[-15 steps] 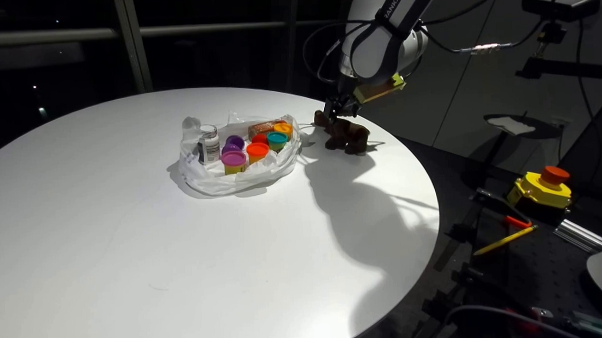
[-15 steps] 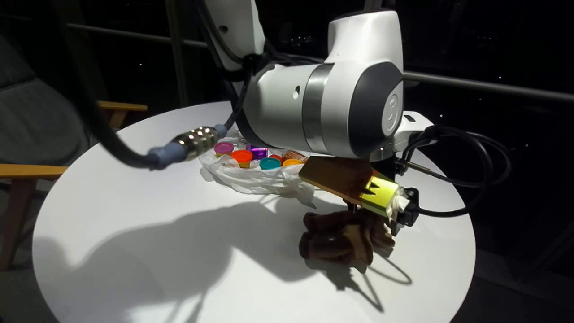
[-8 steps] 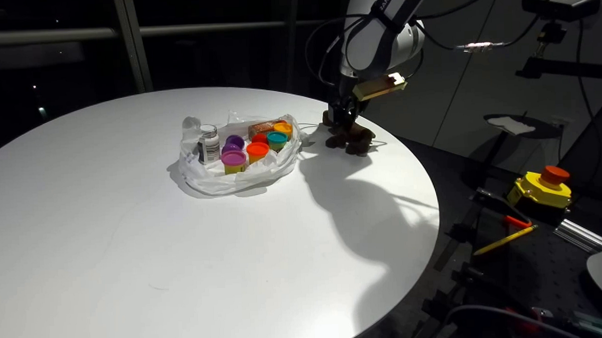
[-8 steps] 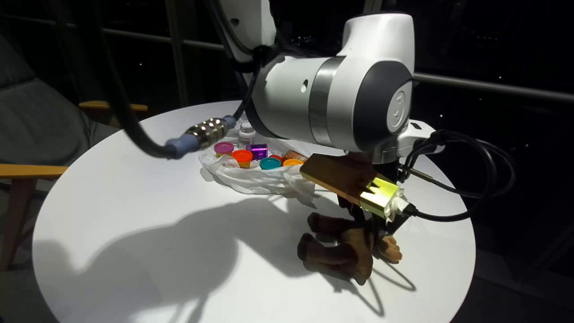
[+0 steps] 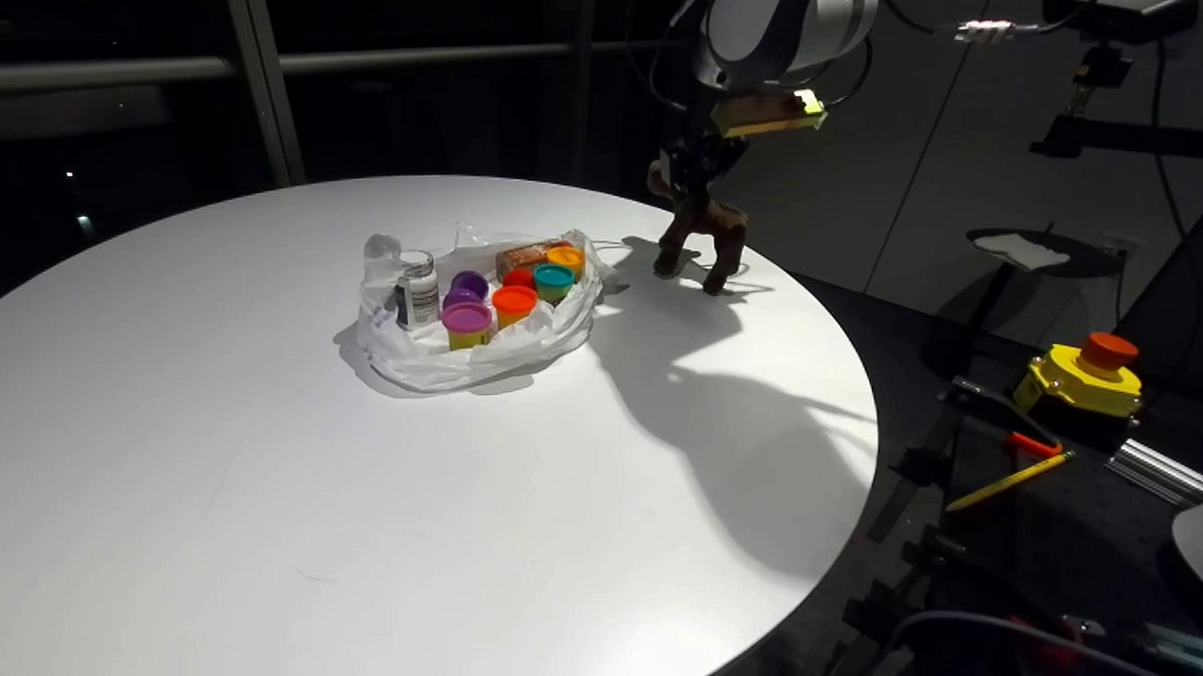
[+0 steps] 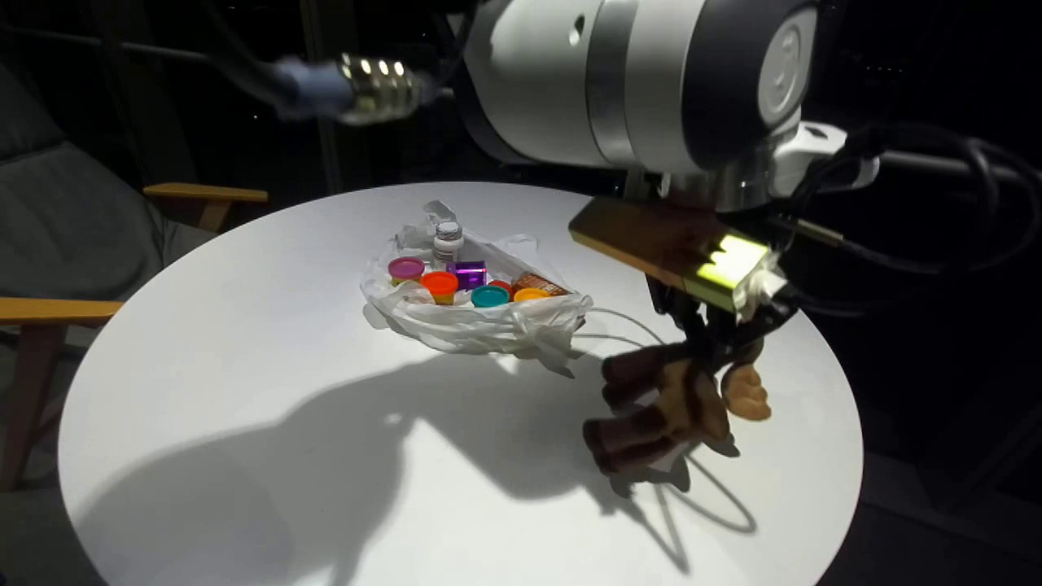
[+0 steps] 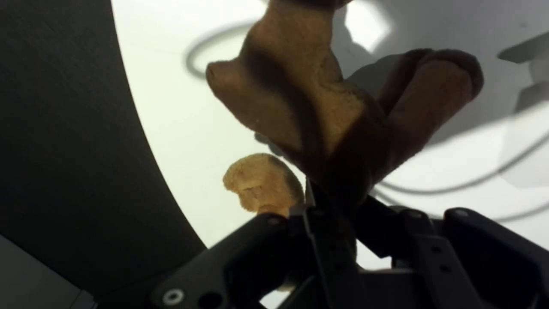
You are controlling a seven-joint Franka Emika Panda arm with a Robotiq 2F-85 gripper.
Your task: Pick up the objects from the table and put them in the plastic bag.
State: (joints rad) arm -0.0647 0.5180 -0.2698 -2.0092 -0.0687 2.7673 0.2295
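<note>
The brown toy animal (image 6: 669,407) hangs tilted from my gripper (image 6: 716,346), which is shut just behind its head. In the wrist view the toy animal (image 7: 291,86) fills the space ahead of the dark gripper (image 7: 334,197); the pinch itself is in deep shadow. Its feet are near the tabletop in an exterior view; whether one touches, I cannot tell. The plastic bag (image 5: 472,368) lies spread on the table, away from the gripper. Sitting in it are a white-lidded jar (image 5: 418,289), a pink-lidded cup (image 5: 468,323), an orange cup (image 5: 514,303), a teal-lidded cup (image 5: 554,280) and purple pieces (image 5: 468,285).
Also in the bag are a yellow-orange lidded cup (image 5: 566,258), a small red thing (image 5: 518,278) and a brownish packet (image 5: 531,257). The round white table (image 5: 418,534) has its edge close to the toy's side. A chair (image 6: 57,220) stands beyond the table.
The gripper, already at the toy animal, shut on it and rose. The toy, earlier lying on the table, is now raised and tilted. The bag and its contents stayed put.
</note>
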